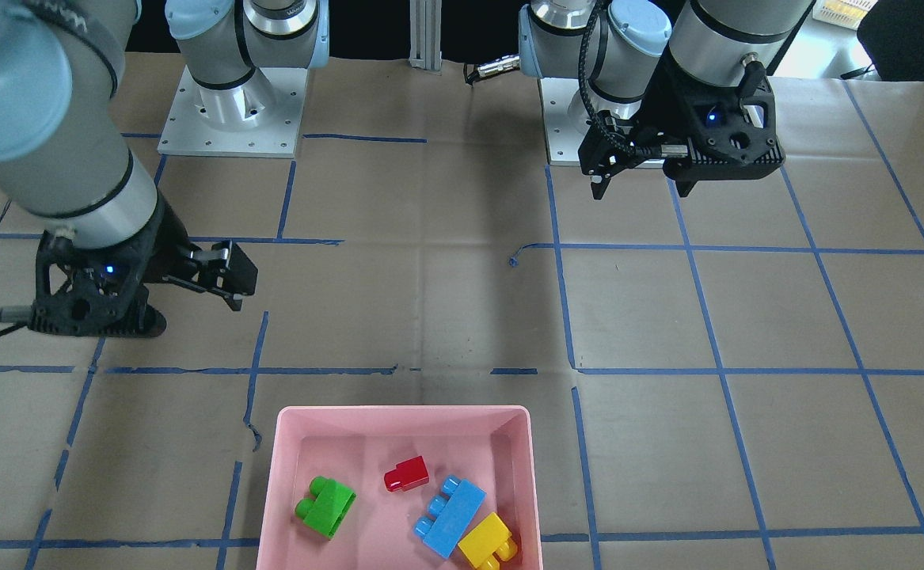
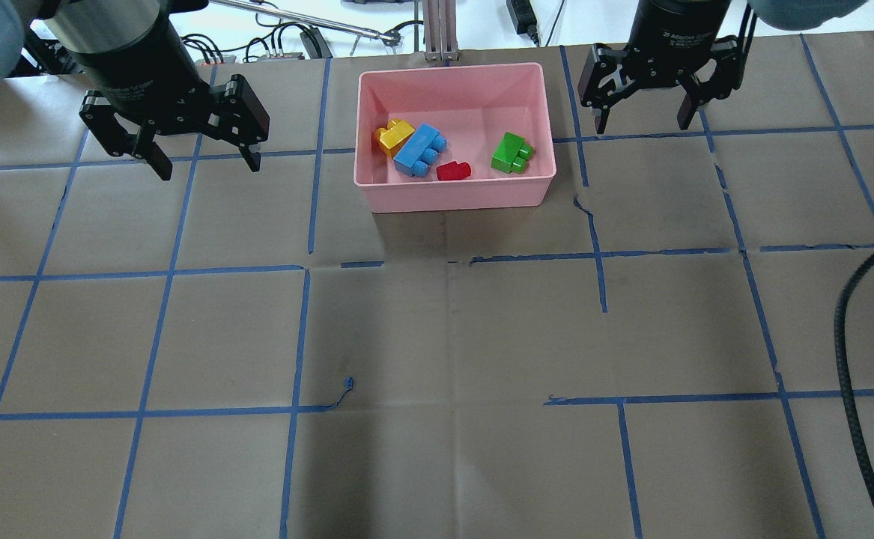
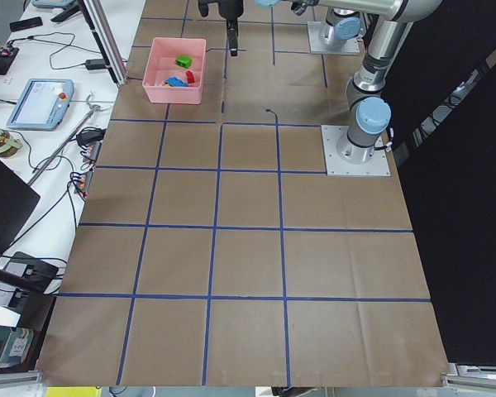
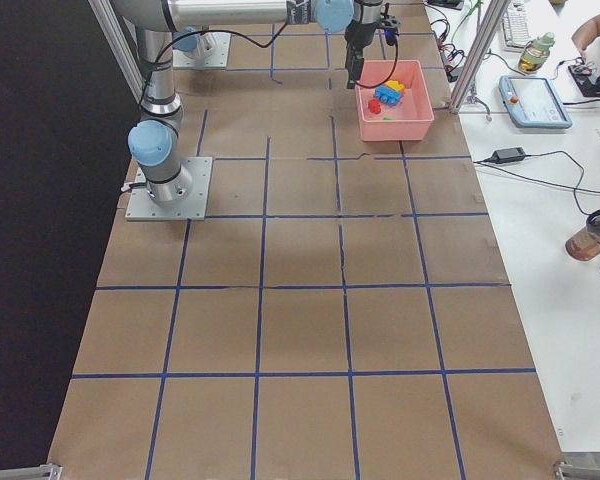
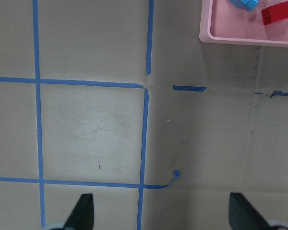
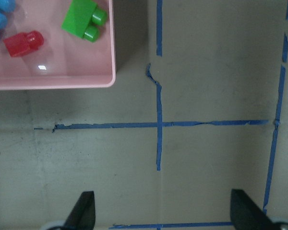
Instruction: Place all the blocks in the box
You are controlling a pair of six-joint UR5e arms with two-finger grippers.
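The pink box (image 2: 451, 196) stands at the table's far middle edge. All four blocks lie inside it: green (image 2: 511, 153), red (image 2: 453, 171), blue (image 2: 420, 150) and yellow (image 2: 394, 136), the yellow touching the blue. The front-facing view shows the same box (image 1: 402, 411) with green (image 1: 327, 507), red (image 1: 406, 474), blue (image 1: 451, 516) and yellow (image 1: 487, 541). My left gripper (image 2: 207, 165) hangs open and empty left of the box. My right gripper (image 2: 644, 123) hangs open and empty right of it. Both wrist views show spread fingers (image 5: 84, 213) (image 6: 242, 211) over bare table.
Brown paper with a blue tape grid covers the table. A black cable (image 2: 848, 337) hangs at the right. An aluminium post (image 2: 440, 30) stands just behind the box. The arm bases (image 1: 228, 111) (image 1: 580, 119) are bolted at the robot's side. A bench with a tablet (image 3: 40, 101) runs beyond the box.
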